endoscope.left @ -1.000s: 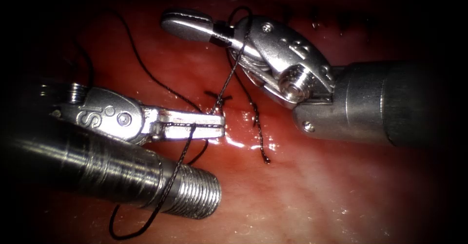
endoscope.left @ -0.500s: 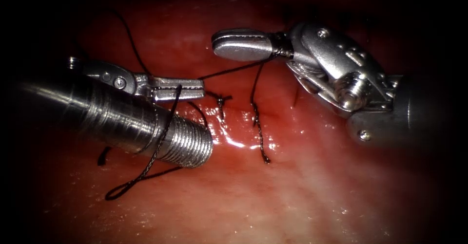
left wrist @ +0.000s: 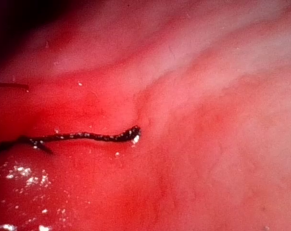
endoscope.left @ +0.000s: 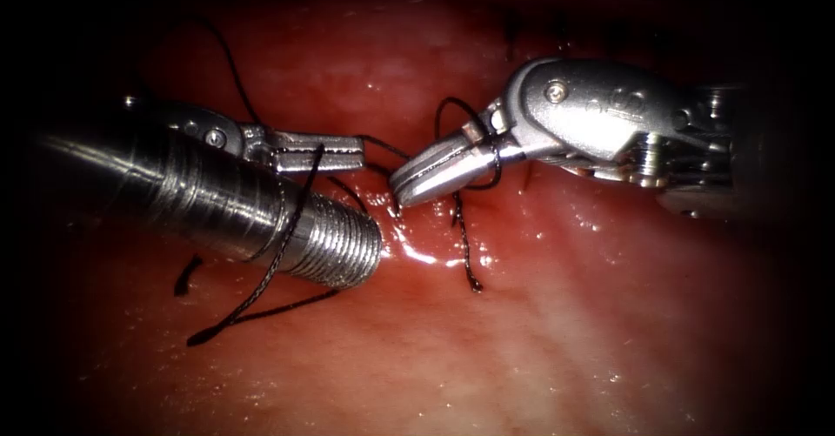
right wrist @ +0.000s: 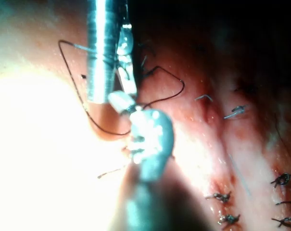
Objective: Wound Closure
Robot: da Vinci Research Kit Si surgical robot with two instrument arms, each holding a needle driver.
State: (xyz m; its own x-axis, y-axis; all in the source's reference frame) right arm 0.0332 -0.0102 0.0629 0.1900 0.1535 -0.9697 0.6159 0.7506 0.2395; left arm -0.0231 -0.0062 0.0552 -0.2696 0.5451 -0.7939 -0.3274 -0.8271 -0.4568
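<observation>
L tool [endoscope.left: 335,150] clamped on thread [endoscope.left: 278,258], R tool [endoscope.left: 417,184] closed beside knot, thread looped round it

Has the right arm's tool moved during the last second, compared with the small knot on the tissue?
Yes. The right tool came down and to the right, so its tip now sits at the knot on the tissue, near the left tool.

The right tool [endoscope.left: 409,188] now points down and to the left, its tip lowered to the knot at the cut, close to the left tool's [endoscope.left: 348,150] tip; half a second ago it was raised and level, its tip slightly farther left. The thread [endoscope.left: 465,153] between the tools, then taut, now loops slackly around the right tool's jaws.
</observation>
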